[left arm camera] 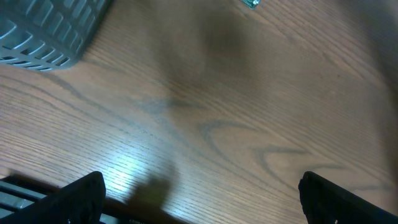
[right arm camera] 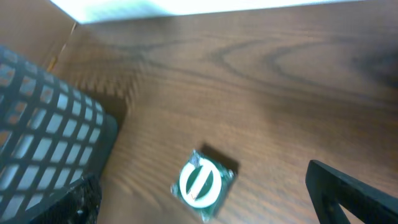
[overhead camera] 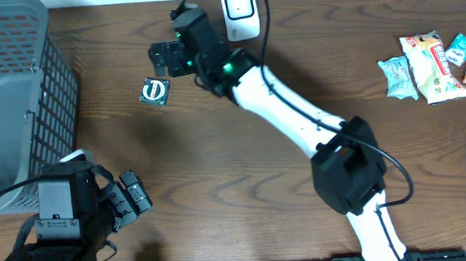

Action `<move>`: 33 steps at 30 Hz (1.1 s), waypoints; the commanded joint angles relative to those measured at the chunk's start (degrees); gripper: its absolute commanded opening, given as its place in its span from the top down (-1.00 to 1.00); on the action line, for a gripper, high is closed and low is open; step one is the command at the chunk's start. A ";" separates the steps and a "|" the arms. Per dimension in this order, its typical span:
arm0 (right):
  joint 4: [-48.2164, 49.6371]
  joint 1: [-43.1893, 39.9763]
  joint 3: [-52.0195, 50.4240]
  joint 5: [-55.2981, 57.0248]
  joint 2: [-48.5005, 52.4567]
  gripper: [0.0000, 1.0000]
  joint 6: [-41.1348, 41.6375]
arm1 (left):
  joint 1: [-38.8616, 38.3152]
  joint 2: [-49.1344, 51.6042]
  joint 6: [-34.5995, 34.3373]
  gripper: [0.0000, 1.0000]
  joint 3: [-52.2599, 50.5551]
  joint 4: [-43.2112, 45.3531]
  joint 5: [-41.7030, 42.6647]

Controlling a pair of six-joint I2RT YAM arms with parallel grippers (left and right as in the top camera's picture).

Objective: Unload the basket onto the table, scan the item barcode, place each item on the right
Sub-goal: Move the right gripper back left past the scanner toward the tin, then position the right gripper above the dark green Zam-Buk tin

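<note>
The item, a small green packet (overhead camera: 155, 92) with a white circle mark, lies flat on the wooden table at the back left. In the right wrist view the packet (right arm camera: 202, 183) rests on the wood between the spread jaws, touched by neither. My right gripper (overhead camera: 161, 61) hovers open just behind it, and the right gripper (right arm camera: 205, 211) holds nothing. A white scanner (overhead camera: 239, 12) stands at the table's back edge, right of that gripper. My left gripper (overhead camera: 130, 197) is open and empty at the front left; the left gripper (left arm camera: 208, 208) looks over bare wood, with a corner of the packet (left arm camera: 250, 3) at the top edge.
A grey mesh basket (overhead camera: 10, 98) fills the left side, also visible as the basket (left arm camera: 43, 31) and the basket (right arm camera: 43, 137) in the wrist views. Several snack packets (overhead camera: 432, 65) lie at the far right. The right arm (overhead camera: 299, 117) stretches diagonally across the table.
</note>
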 commanded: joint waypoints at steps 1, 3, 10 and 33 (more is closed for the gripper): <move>2.43 1.95 0.79 7.48 5.09 -0.98 0.79 | -0.13 0.02 -0.33 -0.96 0.04 -0.15 -0.31; 4.07 2.34 0.79 7.50 6.88 -0.98 0.79 | -0.13 0.02 -0.33 -0.96 0.04 -0.15 -0.31; 10.49 3.85 0.79 7.74 12.59 -0.99 -3.85 | -0.13 0.02 -0.33 -0.96 0.04 -0.15 -0.31; 13.44 7.96 0.79 12.15 17.31 -0.98 -4.37 | -0.13 0.02 -0.33 -0.96 0.04 -0.15 -0.31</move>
